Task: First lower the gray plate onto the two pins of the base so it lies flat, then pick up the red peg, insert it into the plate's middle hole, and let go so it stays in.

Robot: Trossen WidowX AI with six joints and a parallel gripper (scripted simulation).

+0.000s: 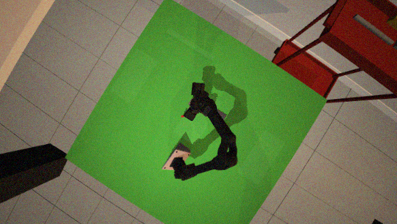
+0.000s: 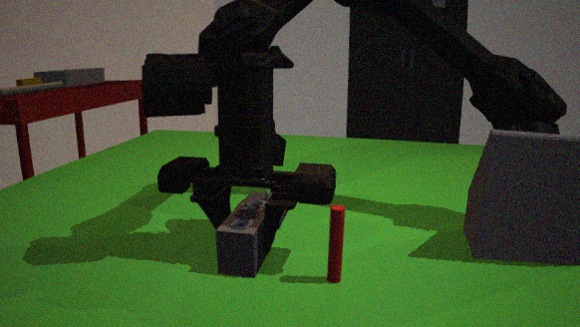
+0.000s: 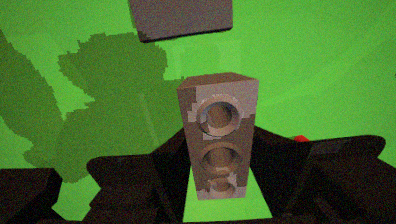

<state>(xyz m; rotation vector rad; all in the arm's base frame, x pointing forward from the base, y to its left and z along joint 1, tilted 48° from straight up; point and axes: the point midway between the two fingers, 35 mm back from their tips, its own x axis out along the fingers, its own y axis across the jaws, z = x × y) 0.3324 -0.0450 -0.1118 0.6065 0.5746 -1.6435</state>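
Note:
The gray plate, a block with three holes along its top, rests on the green surface. My gripper is shut on it, one finger against each long side; the hole at one end stands clear of the fingers. The red peg stands upright beside the gripper, mostly hidden behind a finger in the wrist view. The base lies a short way off, apart from the plate; its pins are out of sight.
A gray wedge-shaped block stands at the arm's foot. A red table stands beyond the green surface. The arm's shadow falls around the plate.

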